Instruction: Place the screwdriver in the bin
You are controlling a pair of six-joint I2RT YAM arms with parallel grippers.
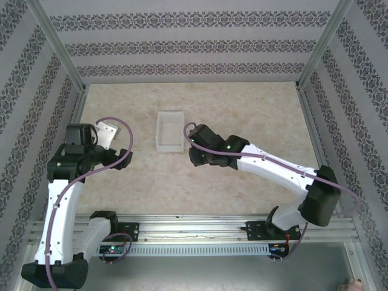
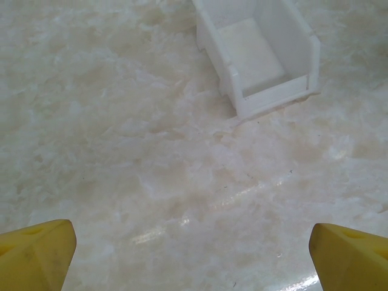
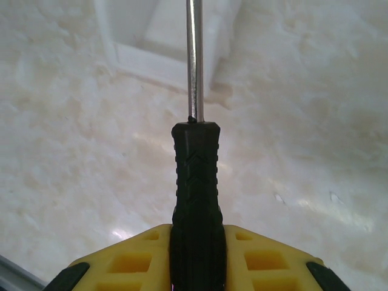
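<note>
Top view: the bin [image 1: 170,130] sits on the table [image 1: 248,115], mid-width and nearer the far edge than the near one. My right gripper [image 1: 195,147] hangs just off the bin's right near corner. My left gripper [image 1: 115,145] is over the left side of the table, apart from the bin. Patterned walls close in three edges. I cannot make out the screwdriver from here.

Left wrist: left gripper [image 2: 194,260] spread wide, yellow fingertips [image 2: 36,254] at the lower corners, nothing between them but bare table [image 2: 121,151]. Bin [image 2: 273,100] at upper right, its floor bare.

Right wrist: right gripper [image 3: 195,260] clamped on the screwdriver [image 3: 195,176] by the black handle. The shaft runs straight ahead over the bin's [image 3: 157,66] near wall. The tip is cut off at the frame's top. Nothing lies between shaft and bin.
</note>
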